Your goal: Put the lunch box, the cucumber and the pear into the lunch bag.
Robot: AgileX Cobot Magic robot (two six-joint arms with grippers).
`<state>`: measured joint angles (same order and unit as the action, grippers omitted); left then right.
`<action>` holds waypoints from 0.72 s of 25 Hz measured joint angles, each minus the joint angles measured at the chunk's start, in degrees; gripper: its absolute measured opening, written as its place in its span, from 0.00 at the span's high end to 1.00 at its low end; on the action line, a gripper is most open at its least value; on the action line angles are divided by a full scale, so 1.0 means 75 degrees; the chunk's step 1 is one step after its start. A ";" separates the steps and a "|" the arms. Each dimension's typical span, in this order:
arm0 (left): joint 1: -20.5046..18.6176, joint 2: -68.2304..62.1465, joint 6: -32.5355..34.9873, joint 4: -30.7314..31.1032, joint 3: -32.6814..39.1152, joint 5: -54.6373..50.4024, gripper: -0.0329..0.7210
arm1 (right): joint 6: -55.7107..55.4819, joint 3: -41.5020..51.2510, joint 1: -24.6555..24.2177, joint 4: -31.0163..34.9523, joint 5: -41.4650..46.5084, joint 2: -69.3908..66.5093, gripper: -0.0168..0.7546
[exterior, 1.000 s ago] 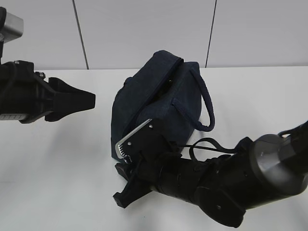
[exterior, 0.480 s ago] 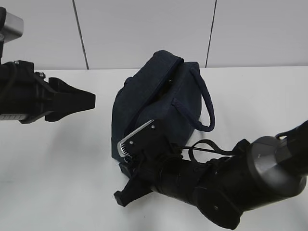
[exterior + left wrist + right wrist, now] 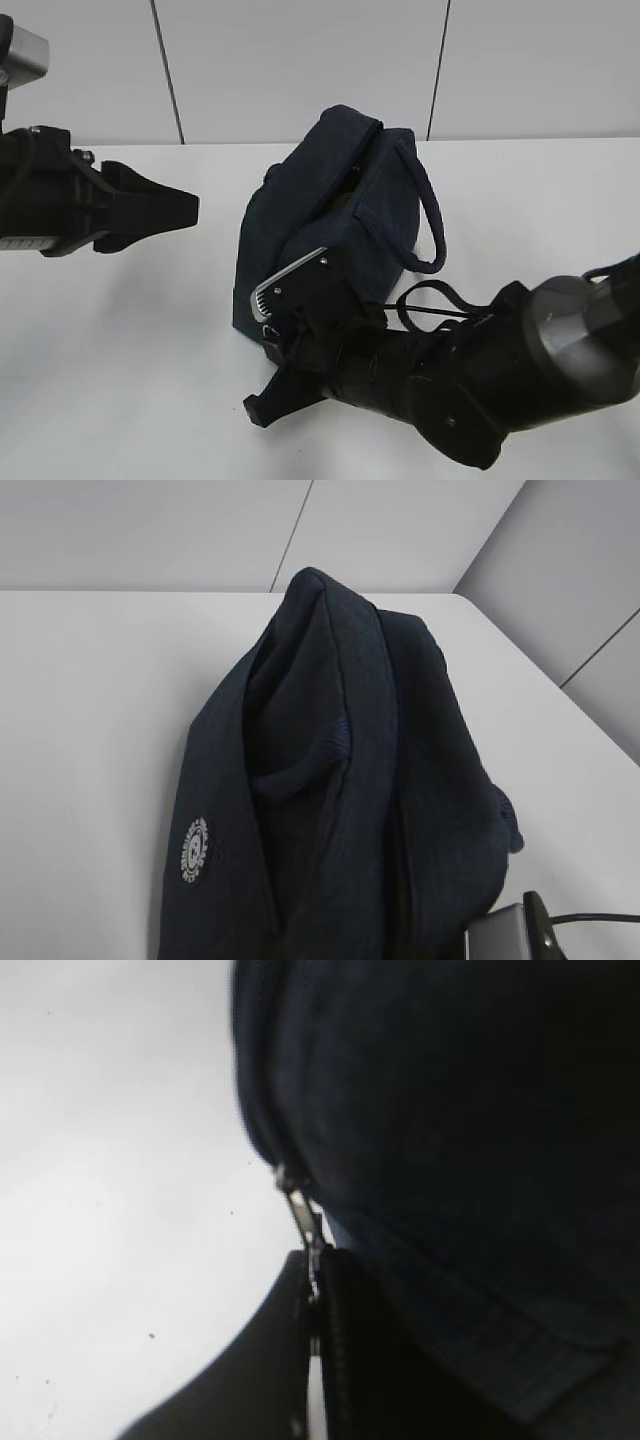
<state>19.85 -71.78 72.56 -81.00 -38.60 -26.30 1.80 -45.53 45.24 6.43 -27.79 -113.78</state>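
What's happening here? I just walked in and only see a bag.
The right gripper has its fingers pinched on the silver zipper pull at the near end of the navy lunch bag. The left gripper hovers off to the side, touching nothing. No lunch box, cucumber or pear is in view.

You have a white table filling the lower part of the scene, matte and evenly lit, with only soft shadows. Behind it stands a pale grey panelled wall, split by thin dark vertical seams, meeting the table's far edge.
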 joint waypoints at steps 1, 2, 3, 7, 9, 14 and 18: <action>0.0000 0.0000 0.0000 0.0000 0.0000 0.0000 0.65 | 0.0000 0.0000 0.0000 -0.0013 0.0223 0.0125 0.97; 0.0000 0.0000 0.0000 0.0000 0.0000 -0.0008 0.65 | 0.0000 0.0000 0.0000 -0.0029 0.0509 0.0249 0.97; 0.0000 0.0000 0.0000 -0.0007 0.0000 -0.0008 0.65 | 0.0000 0.0000 0.0000 -0.0041 0.0786 0.0410 0.97; 0.0000 0.0000 0.0000 -0.0250 0.0000 -0.0008 0.65 | 0.0000 0.0000 0.0000 -0.0134 0.1559 0.1177 0.97; 0.0000 0.0000 0.0000 -0.0358 0.0000 0.0000 0.65 | 0.0053 0.0000 0.0000 -0.0151 0.1836 0.1569 0.97; 0.0000 -0.0015 0.0000 -0.0354 0.0000 0.0006 0.65 | 0.0418 -0.0020 0.0000 -0.0151 0.2379 0.2377 0.97; 0.0000 -0.0264 0.0059 0.0146 0.0000 -0.0114 0.65 | 0.0549 -0.0417 0.0000 -0.0163 0.2968 0.2711 0.97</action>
<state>19.85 -73.76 73.01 -79.91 -38.60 -27.16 5.92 -48.65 45.24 5.21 -5.53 -93.45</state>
